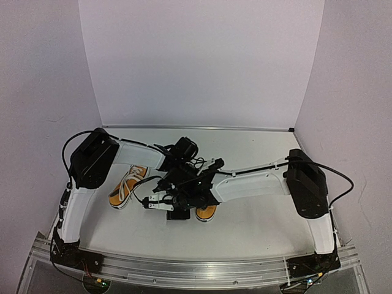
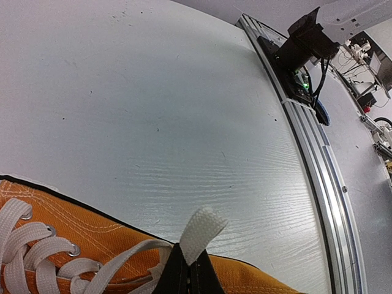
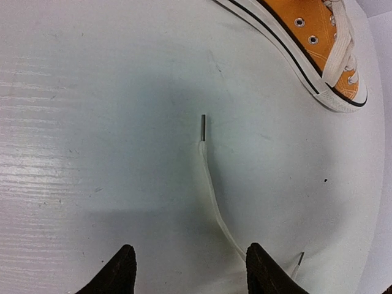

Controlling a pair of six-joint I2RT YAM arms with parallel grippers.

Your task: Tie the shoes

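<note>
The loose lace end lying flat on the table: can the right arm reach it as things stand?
Probably yes: the right end effector hangs open over the lace end, which runs toward the gap between its fingers, with only bare table around it.

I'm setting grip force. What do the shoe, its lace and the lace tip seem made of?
Shoe: matte orange canvas, seemingly; stitched seams show. Lace: flat white woven fabric, probably cotton or polyester. Lace tip: dark, smooth, straight sleeve; plastic or metal, unclear.

Top view high at near edge, facing table (image 1: 257, 220), wrist views close above it, all catching shoes (image 1: 127, 187)
</note>
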